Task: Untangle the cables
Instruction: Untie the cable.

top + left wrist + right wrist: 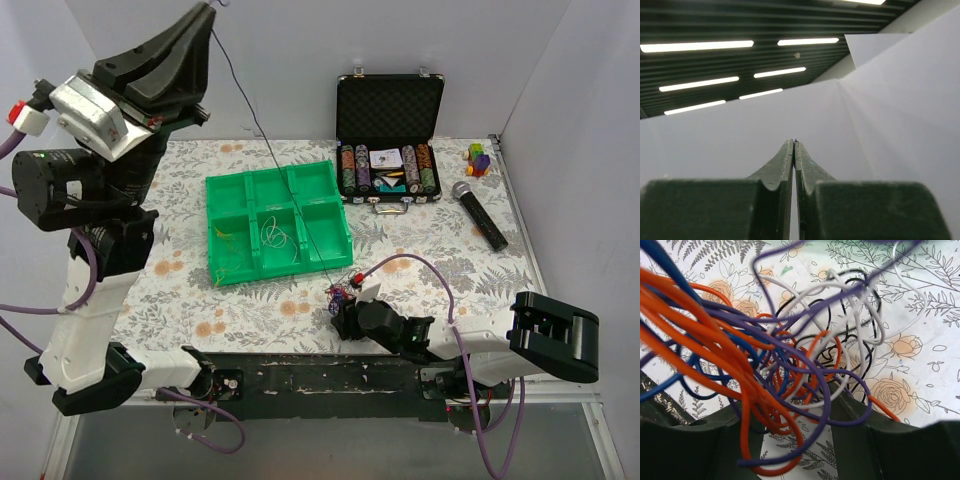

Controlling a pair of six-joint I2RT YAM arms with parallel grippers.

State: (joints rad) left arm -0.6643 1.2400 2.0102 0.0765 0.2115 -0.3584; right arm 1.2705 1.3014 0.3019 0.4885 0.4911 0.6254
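The cables (342,292) lie in a small tangle on the flowered cloth in front of the green tray. In the right wrist view the cables (790,360) are orange, purple, blue, white and black loops. My right gripper (343,308) is low at the tangle. It (795,427) is open, its jaws on either side of the loops, and several strands drape across them. My left gripper (207,12) is raised high at the back left. It (794,142) is shut on one thin purple cable (270,155), which runs taut down to the tangle.
A green tray (330,215) with six compartments sits at mid table, with a few loose wires in it. Behind it to the right stands an open black case of poker chips (390,150). A microphone (480,215) and a colourful toy (478,158) lie at the right edge.
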